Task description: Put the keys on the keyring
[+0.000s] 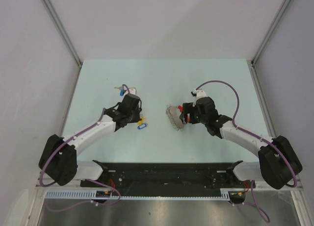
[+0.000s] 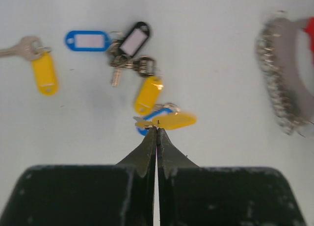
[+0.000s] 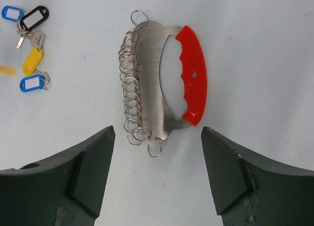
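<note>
My left gripper (image 2: 157, 129) is shut, its tips pinching a yellow-tagged key (image 2: 169, 121) that looks blurred, over a blue-tagged key (image 2: 142, 131). More keys lie ahead of it: a yellow tag (image 2: 147, 94), a black tag (image 2: 133, 38), a blue tag (image 2: 88, 40) and a far-left yellow tag (image 2: 44, 73). The keyring (image 3: 152, 79), a steel plate with a red grip (image 3: 192, 74) and several wire rings, lies flat on the table. My right gripper (image 3: 157, 130) is open and empty, just short of its near end. In the top view the keyring (image 1: 172, 117) lies between the left gripper (image 1: 139, 117) and the right gripper (image 1: 185, 114).
The pale green table (image 1: 162, 79) is walled by white panels with metal posts at the back corners. A black rail (image 1: 167, 172) runs along the near edge between the arm bases. The keys also show at the upper left of the right wrist view (image 3: 32, 59).
</note>
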`<state>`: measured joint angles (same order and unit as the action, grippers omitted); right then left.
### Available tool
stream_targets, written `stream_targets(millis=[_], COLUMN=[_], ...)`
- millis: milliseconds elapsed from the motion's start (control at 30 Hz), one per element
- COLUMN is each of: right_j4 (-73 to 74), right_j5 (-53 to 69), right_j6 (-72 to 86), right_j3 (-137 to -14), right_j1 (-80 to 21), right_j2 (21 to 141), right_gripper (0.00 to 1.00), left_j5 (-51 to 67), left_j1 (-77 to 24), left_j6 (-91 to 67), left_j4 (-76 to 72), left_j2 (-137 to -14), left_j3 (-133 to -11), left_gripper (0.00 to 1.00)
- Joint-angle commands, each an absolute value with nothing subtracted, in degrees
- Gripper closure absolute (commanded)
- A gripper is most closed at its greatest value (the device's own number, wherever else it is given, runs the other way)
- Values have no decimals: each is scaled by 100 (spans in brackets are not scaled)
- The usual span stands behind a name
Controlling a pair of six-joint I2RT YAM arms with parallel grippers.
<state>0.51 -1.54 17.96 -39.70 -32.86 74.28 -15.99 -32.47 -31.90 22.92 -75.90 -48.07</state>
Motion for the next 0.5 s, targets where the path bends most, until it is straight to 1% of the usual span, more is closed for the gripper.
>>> stream_targets(millis=[0,100,200,267,467], right_j4=[-114,-105,-106,-114,-97], right_j5=[-517,-694,-773,-774,-695], right_j6=[1819,1846,1863,1872,1863], right_j3=[-3903,-3858,-3832,-3832,-3832], right_j1=[-3270,-3278,-3261,-3243,-3226], right_j2=[7137,7049,7014,7014,7040], right_gripper=[23,23,23,23,23], left_j5=[-1266,-1195,-1012,-844,-922], left_j1=[-3875,-4542,-4841,-4974,-5247], left_j6=[-3208,-3567,-4112,-4464,-5150], left_j4=[2294,2189,1944,1584,1074], left_j2=[-7461,-7689,-7953,-8042,-8446], left_j3=[-5325,-5502,-5520,-5397,-5046], left_gripper=[100,100,100,99,100])
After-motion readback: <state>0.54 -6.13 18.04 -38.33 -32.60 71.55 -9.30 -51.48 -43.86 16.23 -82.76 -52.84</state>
